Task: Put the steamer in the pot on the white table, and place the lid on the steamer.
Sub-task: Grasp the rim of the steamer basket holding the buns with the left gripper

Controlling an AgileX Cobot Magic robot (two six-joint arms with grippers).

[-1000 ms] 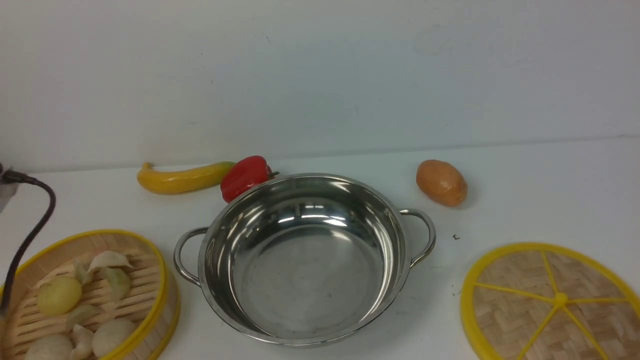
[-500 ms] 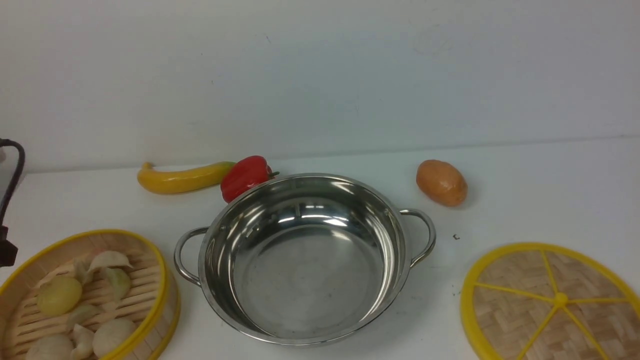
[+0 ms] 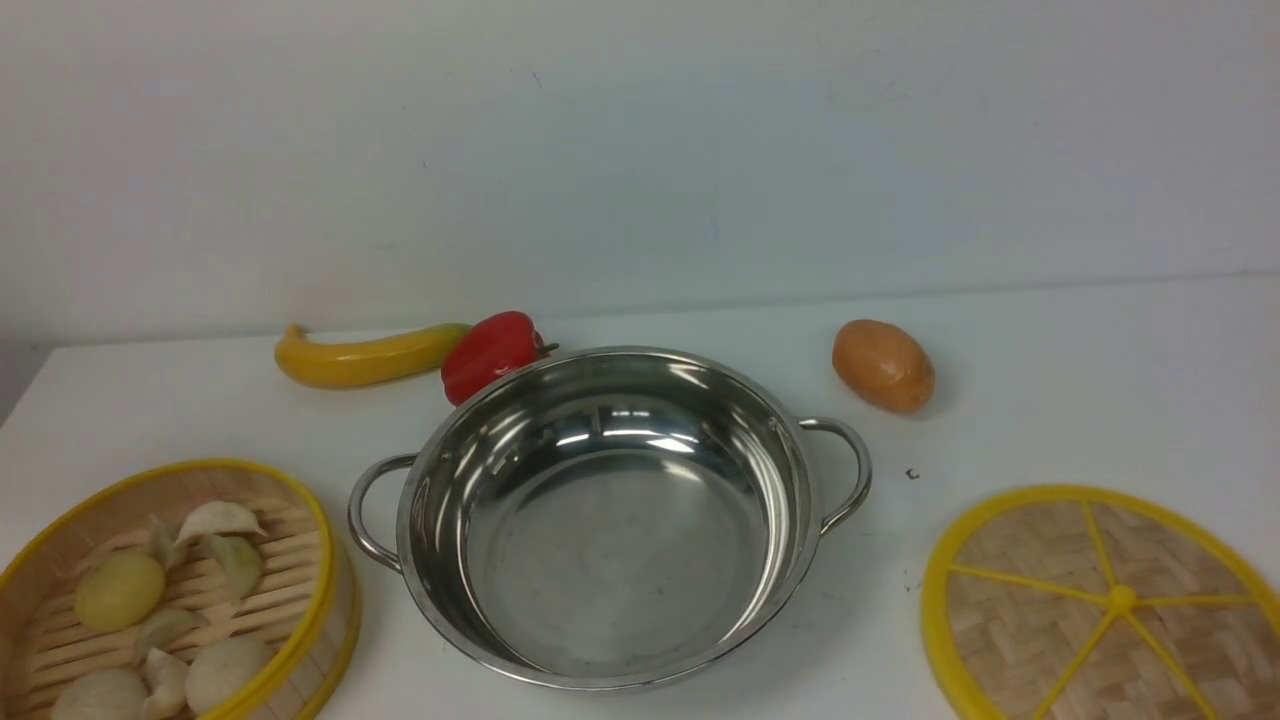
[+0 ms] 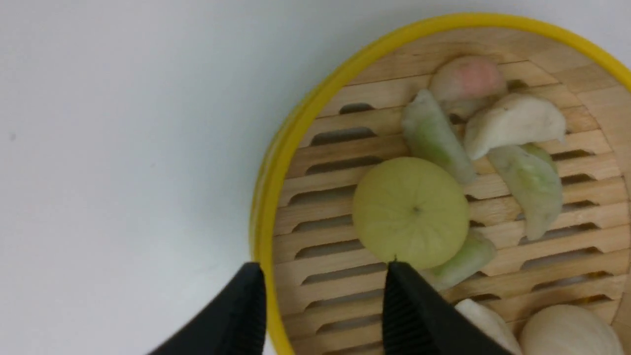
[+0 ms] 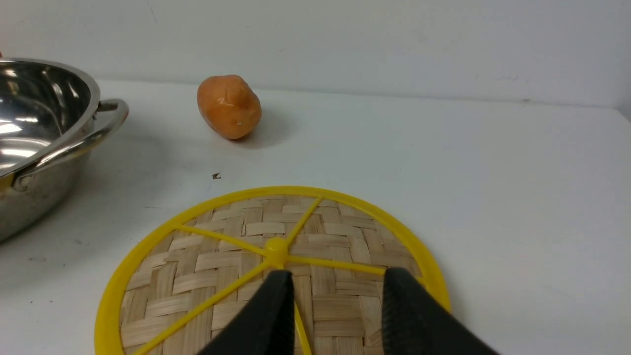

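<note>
The steamer (image 3: 170,590) with dumplings and buns sits at the front left of the white table (image 3: 1050,340). The empty pot (image 3: 610,510) stands in the middle. The lid (image 3: 1100,600) lies flat at the front right. Neither gripper shows in the front view. In the left wrist view my left gripper (image 4: 323,268) is open over the steamer's (image 4: 345,148) yellow rim, one finger outside and one inside. In the right wrist view my right gripper (image 5: 339,275) is open above the lid (image 5: 222,276), close to its centre knob. The pot (image 5: 44,128) stands to one side.
A long yellow banana (image 3: 370,355) and a red pepper (image 3: 490,352) lie just behind the pot, the pepper close to its rim. A potato (image 3: 883,365) lies behind and to the right, also in the right wrist view (image 5: 229,106). A wall rises behind the table.
The dark cable and arm part at the left edge of the front view have moved out of sight. The steamer, pot and lid have not moved.
</note>
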